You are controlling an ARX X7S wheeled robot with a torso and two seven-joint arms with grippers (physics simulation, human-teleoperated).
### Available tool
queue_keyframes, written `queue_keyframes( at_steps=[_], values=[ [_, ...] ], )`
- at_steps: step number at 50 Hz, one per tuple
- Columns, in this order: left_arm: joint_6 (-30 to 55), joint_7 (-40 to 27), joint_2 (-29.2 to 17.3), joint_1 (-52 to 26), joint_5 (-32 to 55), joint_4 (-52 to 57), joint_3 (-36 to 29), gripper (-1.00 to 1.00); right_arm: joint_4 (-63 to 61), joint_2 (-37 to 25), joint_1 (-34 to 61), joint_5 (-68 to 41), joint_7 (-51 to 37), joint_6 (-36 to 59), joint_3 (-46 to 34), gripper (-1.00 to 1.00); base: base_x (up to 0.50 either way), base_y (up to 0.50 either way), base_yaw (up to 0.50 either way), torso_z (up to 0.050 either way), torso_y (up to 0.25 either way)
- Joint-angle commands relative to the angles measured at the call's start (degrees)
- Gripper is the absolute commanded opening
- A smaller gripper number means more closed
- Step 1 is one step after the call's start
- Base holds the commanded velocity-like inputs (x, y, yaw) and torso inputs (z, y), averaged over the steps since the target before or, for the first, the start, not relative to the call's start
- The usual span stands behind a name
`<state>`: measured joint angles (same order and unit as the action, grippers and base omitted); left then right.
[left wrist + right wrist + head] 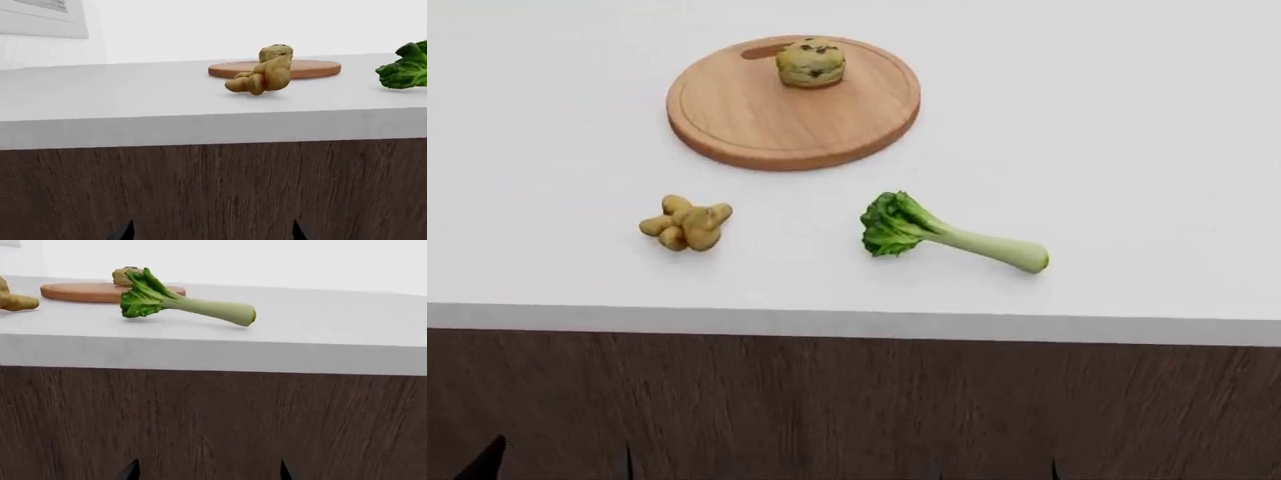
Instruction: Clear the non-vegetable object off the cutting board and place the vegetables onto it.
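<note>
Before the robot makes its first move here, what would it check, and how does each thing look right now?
1. Muffin sits on the cutting board, free to lift: ok.
2. Vegetables on the board: not ok; ginger root and leafy green lie on the counter in front of it.
3. Bare counter beside the board to set the muffin down: ok.
4. Both grippers free to rise, low before the cabinet front: ok.
5. Grippers open: ok; the dark tips show far apart.
</note>
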<state>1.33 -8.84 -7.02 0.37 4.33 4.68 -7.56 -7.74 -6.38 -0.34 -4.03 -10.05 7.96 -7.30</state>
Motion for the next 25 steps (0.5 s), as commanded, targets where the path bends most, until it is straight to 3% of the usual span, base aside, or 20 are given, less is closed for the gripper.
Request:
queue_keyframes(
  at_steps=[1, 14, 17, 25],
  values=[
    [9.6, -1.1, -1.8, -1.6, 1.5, 10.6, 0.5, 1.00, -14.9, -2.0, -0.1, -0.3, -2.1, 14.3, -0.2, 1.00, 0.00, 0.00, 0.00, 0.000, 0.000],
    [30.1, -1.7, -4.3, -9.2, 9.5, 25.3, 4.6, 1.00, -38.2, -5.9, 9.5, -1.5, -2.4, 48.2, 0.4, 1.00, 0.00, 0.00, 0.00, 0.000, 0.000],
    [33.3, -1.7, -4.9, -12.6, 10.9, 27.3, 5.2, 1.00, -44.5, -7.5, 16.0, -2.6, -1.3, 60.4, 0.4, 1.00, 0.00, 0.00, 0.00, 0.000, 0.000],
    [40.0, -0.9, -5.9, -21.6, 14.2, 27.4, 5.9, 1.00, -50.6, -10.6, 28.9, -5.5, 2.1, 81.8, 1.5, 1.00, 0.00, 0.00, 0.00, 0.000, 0.000]
  ],
)
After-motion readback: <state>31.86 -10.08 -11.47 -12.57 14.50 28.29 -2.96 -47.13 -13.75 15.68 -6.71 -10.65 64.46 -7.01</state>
